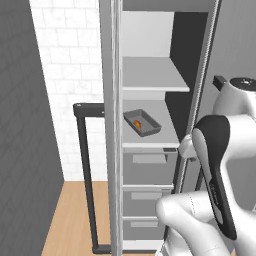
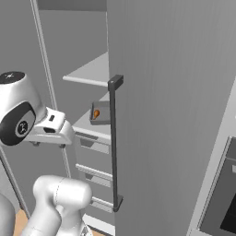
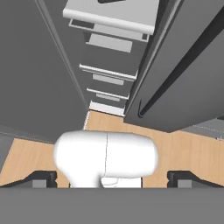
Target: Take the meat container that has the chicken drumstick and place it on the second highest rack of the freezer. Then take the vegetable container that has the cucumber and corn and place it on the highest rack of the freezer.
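The freezer (image 1: 150,30) stands open, its door (image 2: 161,115) swung out with a dark bar handle (image 2: 114,143). The dark meat container (image 1: 142,122) with the orange-brown chicken drumstick (image 1: 137,123) rests on the second shelf down, below the bare highest rack (image 1: 150,75). From the right, the container (image 2: 102,113) and drumstick (image 2: 96,113) peek past the door edge. My gripper (image 3: 112,177) is open and empty, pointing down at the floor in front of the freezer. Its fingertips (image 3: 41,177) stand far apart. The vegetable container with the cucumber and corn is out of view.
Three grey drawers (image 1: 145,170) sit under the shelves. The open door's handle (image 1: 85,175) stands out to the left above the wooden floor (image 1: 75,215). A white tiled wall (image 1: 65,60) lies behind, and a wall oven (image 2: 221,193) sits at the right.
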